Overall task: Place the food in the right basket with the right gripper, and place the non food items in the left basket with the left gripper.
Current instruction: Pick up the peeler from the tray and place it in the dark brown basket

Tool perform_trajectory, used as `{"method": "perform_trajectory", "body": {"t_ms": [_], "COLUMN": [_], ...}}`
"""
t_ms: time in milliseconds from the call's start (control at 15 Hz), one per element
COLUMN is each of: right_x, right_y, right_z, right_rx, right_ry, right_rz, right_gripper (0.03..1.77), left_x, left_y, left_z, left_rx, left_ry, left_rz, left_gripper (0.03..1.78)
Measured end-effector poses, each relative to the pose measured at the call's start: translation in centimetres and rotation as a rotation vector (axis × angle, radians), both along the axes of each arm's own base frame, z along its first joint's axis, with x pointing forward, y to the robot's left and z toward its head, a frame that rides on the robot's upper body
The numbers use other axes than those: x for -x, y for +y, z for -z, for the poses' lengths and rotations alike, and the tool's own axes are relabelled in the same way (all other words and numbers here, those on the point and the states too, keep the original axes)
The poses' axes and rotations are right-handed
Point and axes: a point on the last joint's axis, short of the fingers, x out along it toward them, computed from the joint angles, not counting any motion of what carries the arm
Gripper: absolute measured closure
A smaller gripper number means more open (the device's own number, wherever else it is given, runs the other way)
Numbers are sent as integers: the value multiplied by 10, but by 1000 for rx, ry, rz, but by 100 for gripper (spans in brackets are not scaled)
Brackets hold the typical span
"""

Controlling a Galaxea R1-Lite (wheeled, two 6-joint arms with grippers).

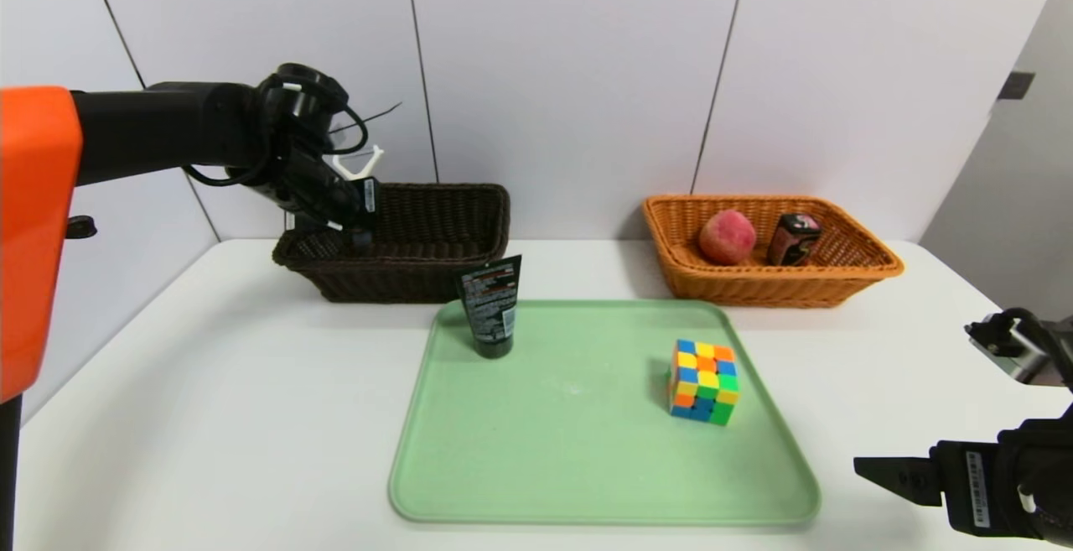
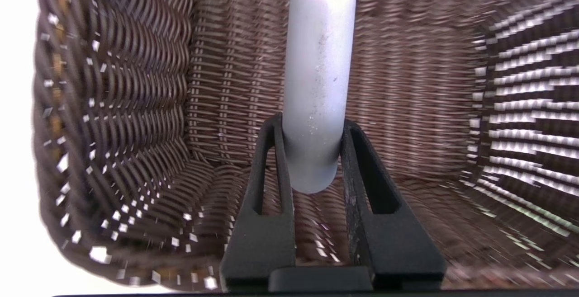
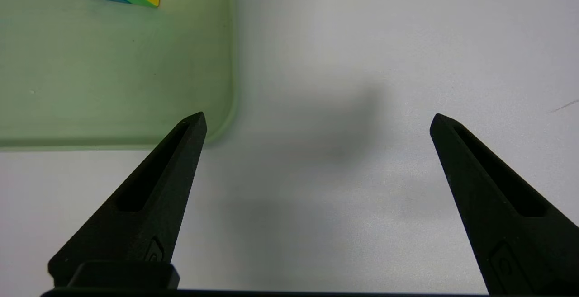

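Far left: left end effector [image 1: 356, 214] clamped on the peeler [image 2: 316, 84] by its smooth grey handle, held over the near-left corner of the dark left basket [image 1: 436, 270], white head [image 1: 362, 163] sticking up above the fingers. Light, stiff, somewhat slick plastic; likely to drop cleanly onto the weave once released.

Further right, on the green tray [image 1: 469, 492]: black squeeze tube [image 1: 491, 306] standing on its cap, soft-walled and tippy, best pinched low across the body. Then the puzzle cube [image 1: 703, 382], rigid, light, flat-faced; best squeezed across two opposite faces, not corners.

Beyond, in the orange right basket [image 1: 847, 278]: peach [image 1: 727, 236] and small black box [image 1: 793, 238], already sorted.

Far right: right end effector [image 3: 316, 120] spread wide, empty, parked over bare tabletop [image 3: 384, 39] just off the tray's corner.
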Motion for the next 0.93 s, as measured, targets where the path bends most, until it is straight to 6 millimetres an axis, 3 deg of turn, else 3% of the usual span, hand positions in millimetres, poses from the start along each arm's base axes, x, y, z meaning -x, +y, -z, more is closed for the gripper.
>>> {"method": "perform_trajectory", "body": {"t_ms": [667,933], "right_x": [-9,-11], "right_y": [2,1], "right_z": [0,1], "right_rx": [-11,0], "right_ry": [-18,-18], "right_rz": [1,-5], "right_gripper": [9,9], "left_x": [-12,-14], "left_y": [3,4], "left_z": [22,27], "left_rx": [-9,-11], "left_ry": [53,65], "left_rz": [-13,-14], "left_gripper": [148,94]}}
